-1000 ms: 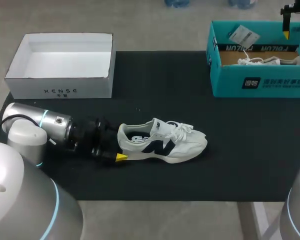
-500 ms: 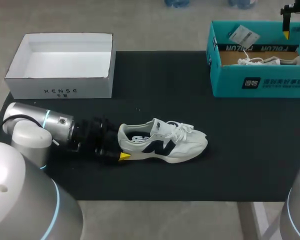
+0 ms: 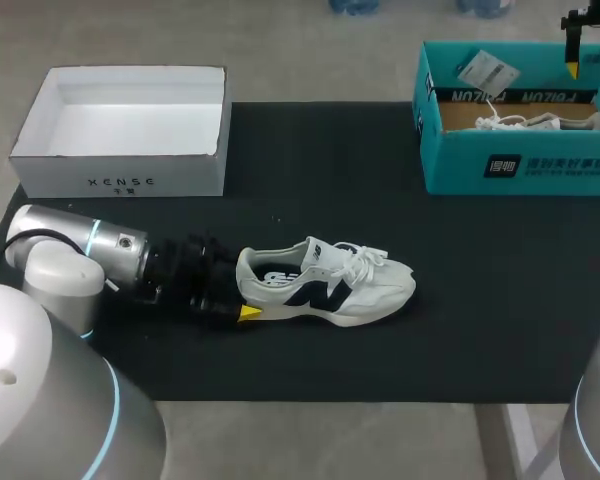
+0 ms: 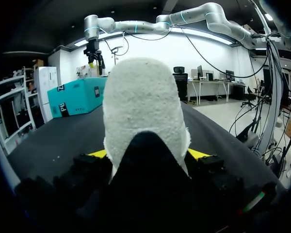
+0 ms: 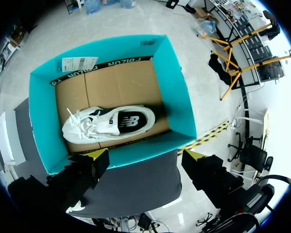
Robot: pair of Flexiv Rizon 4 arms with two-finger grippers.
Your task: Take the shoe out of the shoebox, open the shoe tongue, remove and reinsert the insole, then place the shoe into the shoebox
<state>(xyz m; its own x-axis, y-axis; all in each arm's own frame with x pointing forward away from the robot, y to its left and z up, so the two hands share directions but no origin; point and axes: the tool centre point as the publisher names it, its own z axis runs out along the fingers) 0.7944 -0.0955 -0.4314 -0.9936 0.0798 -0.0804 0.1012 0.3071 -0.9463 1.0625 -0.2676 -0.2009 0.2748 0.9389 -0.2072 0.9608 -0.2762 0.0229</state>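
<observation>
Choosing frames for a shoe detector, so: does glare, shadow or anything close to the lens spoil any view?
Head view: even light, white shoe clear against the black table. Left wrist view: the shoe, close between the jaws, blocks the middle, dark below it, bright glare beyond. Right wrist view: shoebox evenly lit, nothing in the way.

White shoe (image 3: 365, 293) — navy side mark, teal shoebox (image 3: 540, 168), black table (image 3: 310, 150)

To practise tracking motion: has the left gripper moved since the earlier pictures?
Yes: the left gripper crept slightly right toward the shoe, judged against the white box.
</observation>
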